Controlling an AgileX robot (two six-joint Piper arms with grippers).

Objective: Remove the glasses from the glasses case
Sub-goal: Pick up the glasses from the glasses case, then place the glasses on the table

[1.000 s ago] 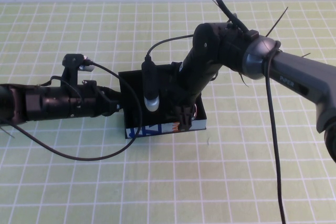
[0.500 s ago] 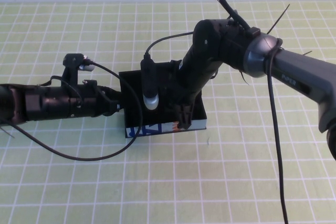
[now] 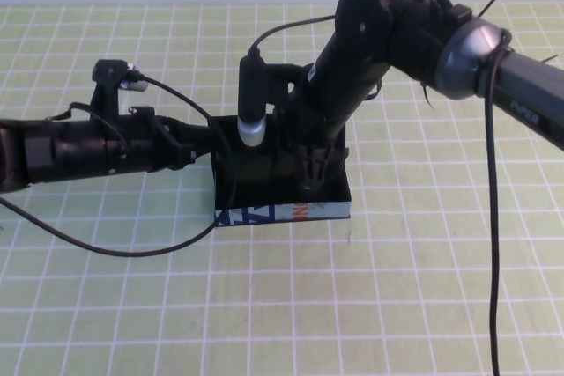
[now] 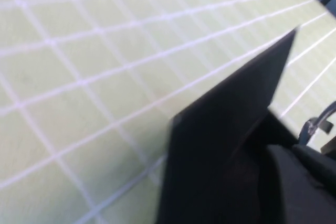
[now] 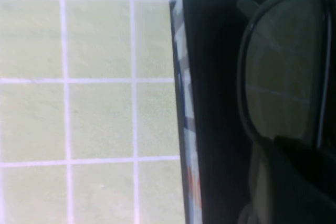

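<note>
Lifted and swung back a touch since a second ago, going by the right arm's elbow in the high view, with the left arm nudged up too and the glasses case (image 3: 282,213) slid slightly over the green-checked tabletop (image 3: 132,305). Now seeing the right pincer (image 3: 310,180) reaching down into the open case near its printed front side, narrowed right down and, best guess from a dark and crowded wrist view, pinched onto the glasses (image 5: 283,72) near the bridge. Can make out one dark lens and the thick black rim sitting just inside the case wall, so not out yet, maybe only starting to come up. Over on the other side, got the left pincer (image 3: 201,143) stretched in low, right up against the case's left end where the lid (image 4: 226,129) stands swung open. Probably steadying or holding that lid, but can't tell whether actually clamped on it, since the left wrist view shows only a big black panel against the grid. Progress-wise: lid open, done; grip on the glasses, apparently done; lifting them clear of the box and setting them down somewhere on the tabletop, not yet done. Would call it roughly halfway.
</note>
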